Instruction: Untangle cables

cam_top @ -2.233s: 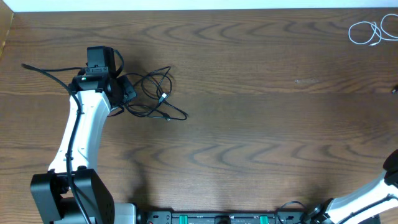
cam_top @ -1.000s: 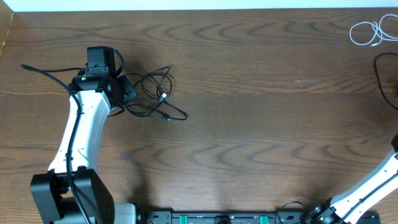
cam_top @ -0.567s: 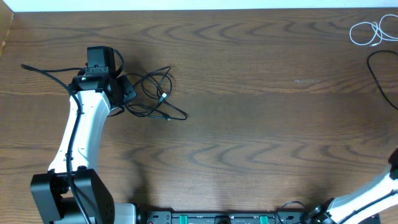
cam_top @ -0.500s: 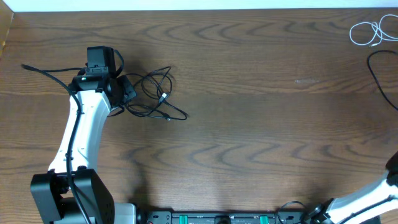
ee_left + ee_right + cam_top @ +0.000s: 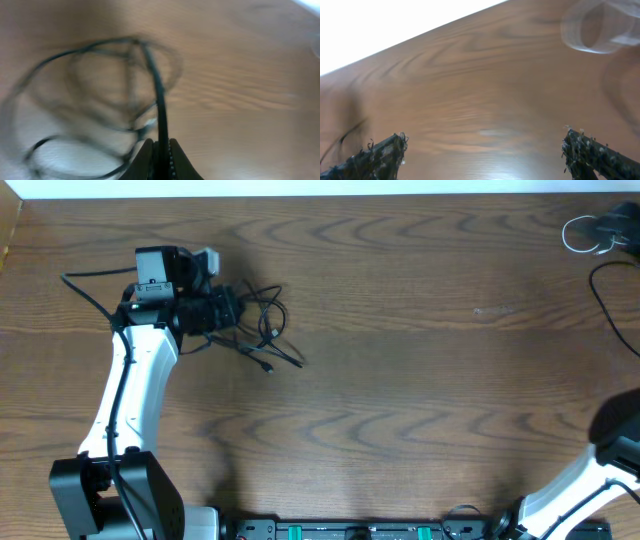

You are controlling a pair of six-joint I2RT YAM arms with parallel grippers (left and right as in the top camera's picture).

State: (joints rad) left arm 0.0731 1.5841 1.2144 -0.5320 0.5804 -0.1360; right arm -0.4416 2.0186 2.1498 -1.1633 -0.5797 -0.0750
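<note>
While our left gripper (image 5: 159, 152) pinches a thin black looped cord (image 5: 157, 97), our right gripper (image 5: 482, 152) hangs with jaws spread. A white coiled cable (image 5: 597, 27) lies nearby.

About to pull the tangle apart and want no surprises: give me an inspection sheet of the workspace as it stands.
Surface: brown wood-grain table; no spills seen.
Job's things: black cable tangle at the left; white cable coiled in the far right corner.
Clutter: nothing seen.
Grippers: left gripper shut on a strand of the black cable tangle; right gripper open, near the white cable, holding nothing.
Cables: thin black cord loops in at the right edge, ends out of frame; left arm's wire trails to the left.
Surroundings: white strip beyond the far edge; equipment rack along the near edge.
</note>
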